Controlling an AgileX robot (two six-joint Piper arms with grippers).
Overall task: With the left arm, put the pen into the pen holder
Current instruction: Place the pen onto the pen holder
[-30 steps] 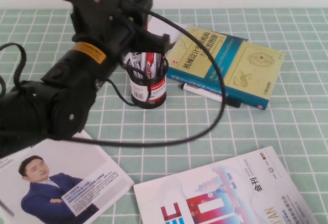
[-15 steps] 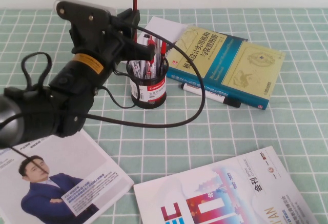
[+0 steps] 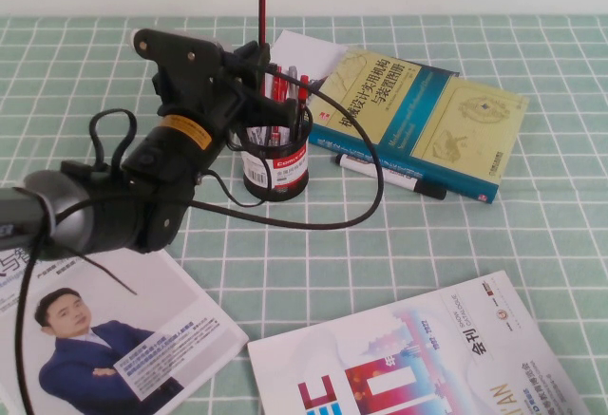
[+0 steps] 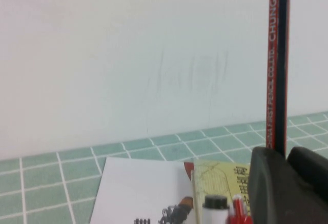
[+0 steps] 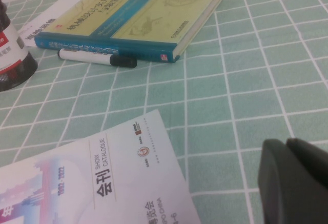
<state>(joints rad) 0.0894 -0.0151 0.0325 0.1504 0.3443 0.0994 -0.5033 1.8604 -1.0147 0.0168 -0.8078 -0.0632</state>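
My left gripper (image 3: 256, 60) is shut on the pen (image 3: 262, 7), a thin dark red stick held upright. It hovers over the far left rim of the pen holder (image 3: 275, 166), a black mesh cup with a red-and-white label. Whether the pen's lower end is inside the cup is hidden by the gripper. In the left wrist view the pen (image 4: 278, 65) rises from between the closed fingers (image 4: 266, 183). The cup holds several red pens (image 3: 282, 102). My right gripper (image 5: 289, 180) is shut and empty, low over the table, out of the high view.
A white marker with a black cap (image 3: 389, 176) lies beside a yellow-and-blue book (image 3: 427, 116) right of the cup. A white paper (image 3: 309, 52) lies behind the cup. A magazine (image 3: 418, 358) and a brochure (image 3: 114, 339) lie at the front. A black cable (image 3: 366, 201) loops beside the cup.
My left arm has drawn back to the left and sunk lower. The pen, still gripped upright, has come down over the cup, so its top end now shows.
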